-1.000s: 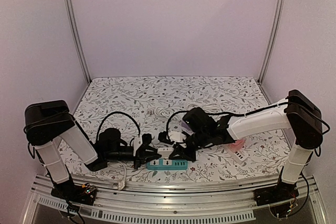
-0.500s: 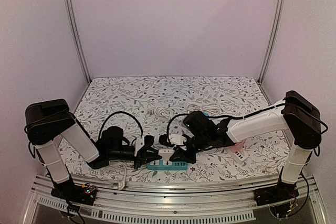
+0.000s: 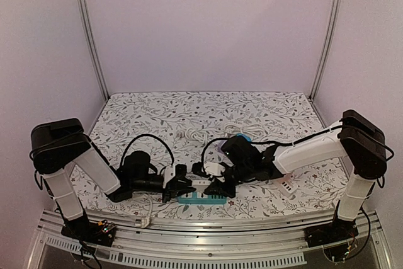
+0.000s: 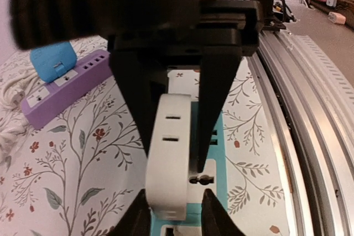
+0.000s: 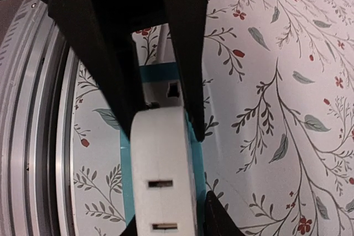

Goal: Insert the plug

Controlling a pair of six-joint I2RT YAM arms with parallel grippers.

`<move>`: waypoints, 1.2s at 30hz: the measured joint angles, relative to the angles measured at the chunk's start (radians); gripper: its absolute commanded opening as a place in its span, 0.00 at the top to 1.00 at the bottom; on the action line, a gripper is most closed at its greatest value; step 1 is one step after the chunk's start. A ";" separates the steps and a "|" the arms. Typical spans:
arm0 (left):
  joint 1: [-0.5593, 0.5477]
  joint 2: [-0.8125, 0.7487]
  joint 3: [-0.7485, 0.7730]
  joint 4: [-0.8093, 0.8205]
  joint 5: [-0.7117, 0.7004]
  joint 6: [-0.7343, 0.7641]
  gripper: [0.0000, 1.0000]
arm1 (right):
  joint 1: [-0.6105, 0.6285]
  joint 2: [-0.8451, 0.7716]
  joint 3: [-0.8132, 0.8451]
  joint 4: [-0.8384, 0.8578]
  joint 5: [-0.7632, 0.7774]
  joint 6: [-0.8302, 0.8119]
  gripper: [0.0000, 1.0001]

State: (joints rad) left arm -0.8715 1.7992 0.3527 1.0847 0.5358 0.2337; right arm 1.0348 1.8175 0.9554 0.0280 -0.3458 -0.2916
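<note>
A white plug [image 3: 200, 184] stands on the teal power strip [image 3: 201, 199] near the table's front edge. My left gripper [image 3: 181, 187] reaches it from the left and my right gripper [image 3: 217, 186] from the right. In the left wrist view the plug [image 4: 168, 158] sits between my left gripper's [image 4: 174, 161] black fingers, pressed to one and close to the other, over the strip [image 4: 221, 153]. In the right wrist view the plug [image 5: 163, 175] fills the gap of my right gripper [image 5: 163, 131], with the strip [image 5: 160, 73] under it. Each gripper's fingertips show at the bottom of its own view.
A purple power strip [image 4: 61, 89] with a blue plug [image 4: 52, 62] lies behind, next to a coiled white cable [image 3: 192, 133]. A pink-and-white strip [image 3: 286, 185] lies at the right. The metal rail [image 3: 201, 231] runs just in front of the teal strip.
Both grippers have sunk a little toward the teal strip with the plug between them. The left arm has crept to the right. The jaws look slightly looser.
</note>
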 measured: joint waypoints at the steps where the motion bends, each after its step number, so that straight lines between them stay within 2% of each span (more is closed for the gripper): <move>1: -0.009 0.001 0.005 -0.006 -0.001 0.019 0.42 | 0.004 0.005 0.000 0.003 0.003 0.011 0.51; 3: -0.035 0.002 0.008 -0.029 0.001 0.039 0.29 | 0.013 0.010 0.003 0.012 0.014 0.026 0.39; 4: -0.045 0.002 0.008 -0.038 0.001 0.044 0.27 | 0.016 0.010 0.003 0.012 0.018 0.034 0.33; 7: -0.051 0.001 0.007 -0.052 -0.002 0.061 0.18 | 0.021 0.010 0.003 0.010 0.023 0.049 0.24; 8: -0.051 0.001 0.007 -0.055 -0.006 0.065 0.15 | 0.021 0.010 0.003 0.005 0.023 0.051 0.18; 9: -0.051 0.000 0.006 -0.056 -0.008 0.066 0.10 | 0.023 0.010 0.003 -0.002 0.023 0.051 0.03; 10: -0.051 -0.002 0.005 -0.059 -0.012 0.068 0.07 | 0.024 0.010 0.004 -0.006 0.023 0.055 0.02; 12: -0.051 -0.008 -0.001 -0.061 -0.019 0.073 0.01 | 0.024 0.009 0.008 -0.019 0.024 0.056 0.01; 17: -0.054 -0.068 -0.013 -0.093 -0.054 0.092 0.01 | 0.025 -0.022 0.012 -0.051 0.063 0.053 0.01; 23: -0.093 -0.304 -0.023 -0.239 -0.138 0.158 0.00 | 0.023 -0.194 0.012 -0.092 0.139 0.036 0.01; 27: -0.115 -0.563 -0.003 -0.487 -0.183 0.184 0.00 | -0.005 -0.320 0.050 -0.121 0.195 0.067 0.01; 32: -0.094 -0.762 0.117 -0.799 -0.307 0.133 0.00 | -0.147 -0.376 0.215 -0.255 0.402 0.236 0.01; 36: 0.037 -0.846 0.215 -1.000 -0.444 0.062 0.00 | -0.324 -0.409 0.245 -0.367 0.517 0.396 0.01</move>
State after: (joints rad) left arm -0.8349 0.9535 0.5678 0.0849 0.0914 0.2955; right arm 0.7105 1.4082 1.2003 -0.3393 0.1715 0.1047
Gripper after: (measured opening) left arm 0.995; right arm 0.988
